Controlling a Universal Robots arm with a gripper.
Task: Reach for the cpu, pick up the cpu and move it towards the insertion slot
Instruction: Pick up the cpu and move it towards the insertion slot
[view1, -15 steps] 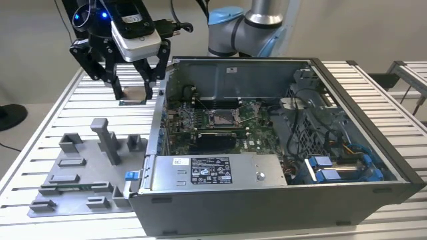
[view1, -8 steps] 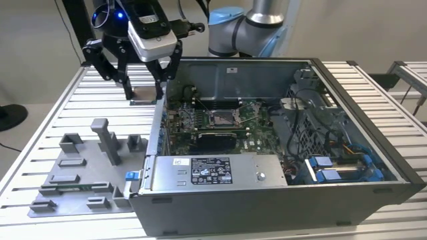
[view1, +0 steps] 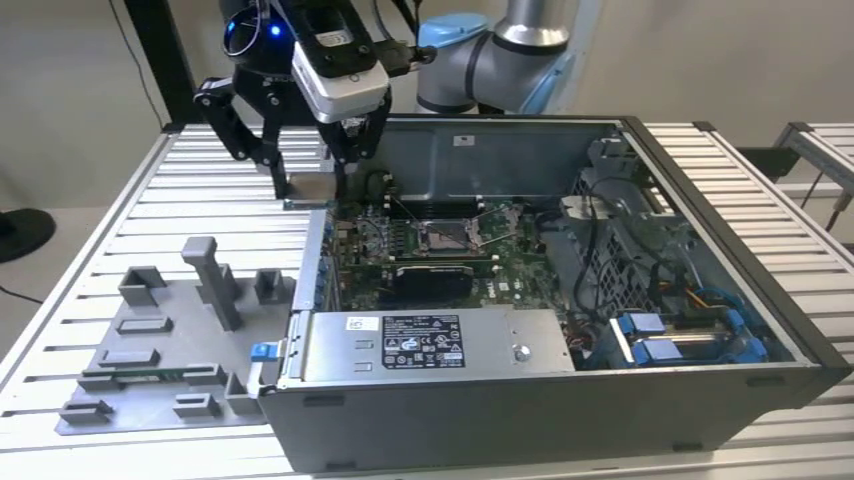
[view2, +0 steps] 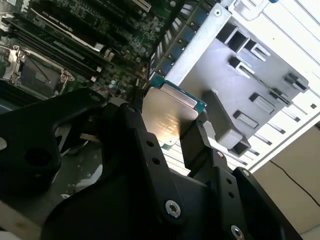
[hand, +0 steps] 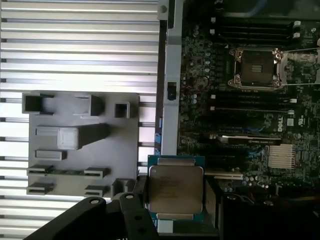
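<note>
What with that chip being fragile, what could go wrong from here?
1. The gripper pinches the cpu only by its edges; it might slip or tilt and fall onto the motherboard.
2. The cpu hangs roughly over the case wall; lowering too early could knock it against that wall.
3. The slot has a close metal frame; a cpu that shifted in the grip would likely arrive crooked.
</note>
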